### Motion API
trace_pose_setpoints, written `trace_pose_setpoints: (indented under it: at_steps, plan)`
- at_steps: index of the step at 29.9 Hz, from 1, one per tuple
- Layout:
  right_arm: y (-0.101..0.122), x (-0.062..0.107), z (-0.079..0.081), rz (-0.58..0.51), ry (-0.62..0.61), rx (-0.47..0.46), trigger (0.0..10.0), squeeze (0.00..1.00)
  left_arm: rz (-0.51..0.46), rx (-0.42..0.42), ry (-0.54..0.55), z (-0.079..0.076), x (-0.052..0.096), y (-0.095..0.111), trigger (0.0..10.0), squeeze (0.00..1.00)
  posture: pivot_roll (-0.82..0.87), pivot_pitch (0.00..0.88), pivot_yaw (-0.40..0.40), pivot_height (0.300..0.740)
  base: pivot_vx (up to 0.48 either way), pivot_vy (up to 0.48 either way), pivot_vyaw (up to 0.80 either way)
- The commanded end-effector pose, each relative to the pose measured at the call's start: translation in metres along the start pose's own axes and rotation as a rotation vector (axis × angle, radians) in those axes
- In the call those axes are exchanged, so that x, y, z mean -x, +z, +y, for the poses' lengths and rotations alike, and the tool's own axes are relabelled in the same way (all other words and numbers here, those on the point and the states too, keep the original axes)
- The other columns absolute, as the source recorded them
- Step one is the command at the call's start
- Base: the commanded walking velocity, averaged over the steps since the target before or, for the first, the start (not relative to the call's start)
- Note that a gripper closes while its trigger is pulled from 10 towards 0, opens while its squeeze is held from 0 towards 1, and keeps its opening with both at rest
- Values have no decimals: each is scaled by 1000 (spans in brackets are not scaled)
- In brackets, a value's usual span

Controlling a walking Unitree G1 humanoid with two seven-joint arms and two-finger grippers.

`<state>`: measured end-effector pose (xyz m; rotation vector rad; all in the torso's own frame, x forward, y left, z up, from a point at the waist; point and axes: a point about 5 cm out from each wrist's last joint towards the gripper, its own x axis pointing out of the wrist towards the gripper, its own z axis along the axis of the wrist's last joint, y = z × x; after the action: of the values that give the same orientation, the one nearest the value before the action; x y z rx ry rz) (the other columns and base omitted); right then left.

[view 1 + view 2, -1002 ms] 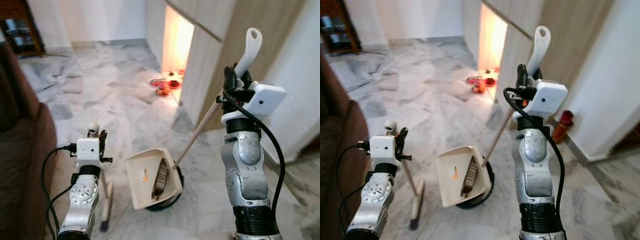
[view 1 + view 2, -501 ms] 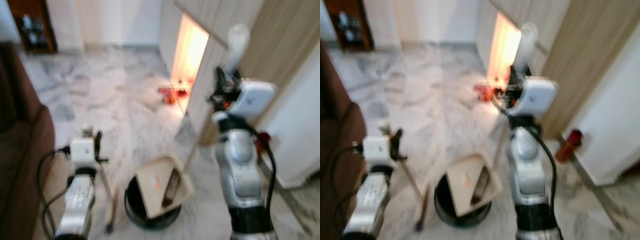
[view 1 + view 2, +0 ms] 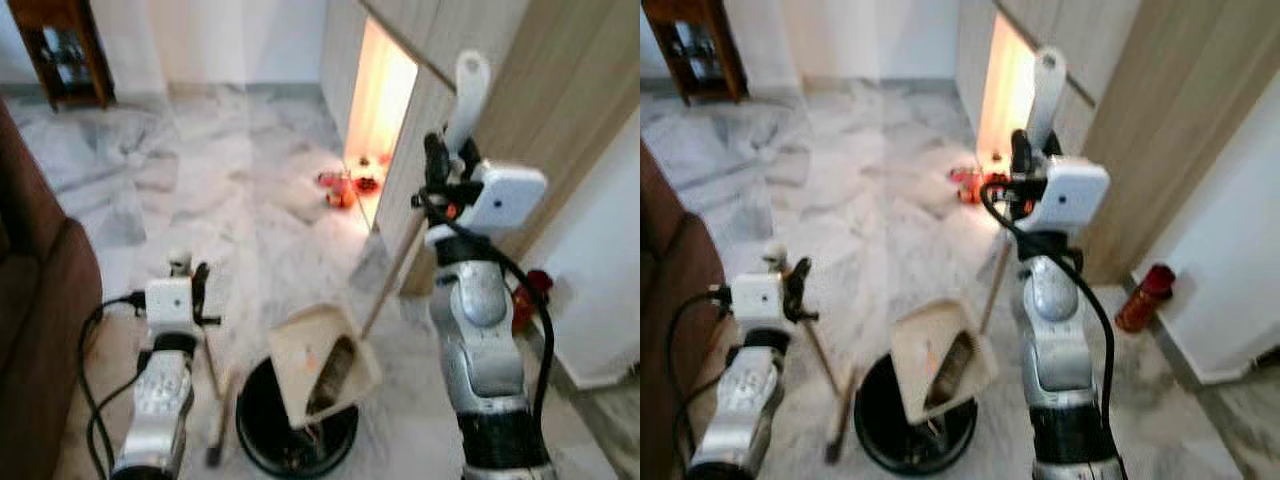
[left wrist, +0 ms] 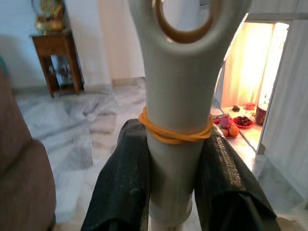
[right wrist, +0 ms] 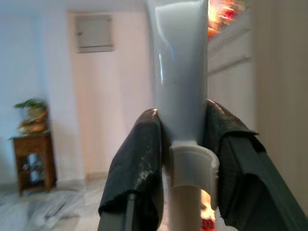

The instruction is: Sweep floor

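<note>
The right gripper (image 5: 180,159) is clamped on the pale grey plastic grip of the dustpan handle (image 3: 468,92), its two matte black fingers (image 5: 134,168) pressed against either side just above a white collar where the grip meets a wooden pole. The flattened grip rises above the gripper and ends in a hanging hole. Below the gripper the thin pole slants down to the cream plastic dustpan (image 3: 322,362), a shallow square scoop tilted on edge with a long, flat, dark brown object lying diagonally across it. The pan hangs directly over a round black bin (image 3: 292,440), which stands on the floor below and between the two arms.

The left gripper (image 4: 175,178) is closed around the top of the broom handle (image 4: 175,106), a smooth grey tube that widens into a loop, with an orange rubber band (image 4: 175,135) wound around it just above the dusty black fingertips. From that gripper the thin stick runs down to the narrow broom head (image 3: 840,425), which rests on the floor beside the bin.

The floor (image 3: 240,210) is glossy white marble veined in grey. A brown upholstered sofa (image 3: 40,300) stands beside the left arm. Ahead of the right gripper, pale wood-grain panels (image 3: 560,110) frame a warmly lit opening with small red and orange items (image 3: 343,188) on the floor at its foot; what they are cannot be made out.
</note>
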<state>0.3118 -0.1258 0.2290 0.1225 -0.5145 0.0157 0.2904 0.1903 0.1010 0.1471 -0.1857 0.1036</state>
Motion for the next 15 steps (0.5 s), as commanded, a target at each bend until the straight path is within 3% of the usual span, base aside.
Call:
trace_pose_setpoints:
  at_steps: [1,15]
  plan:
    - [16,-4,5,-86,7,-24,10000,0,-57,13,-8,-5,-4,11,10000,0,119,0,-43,740,0,0,0]
    - [16,2,27,-128,87,-16,10000,0,-57,21,-14,-7,-2,10,10000,0,118,0,-46,740,0,0,0]
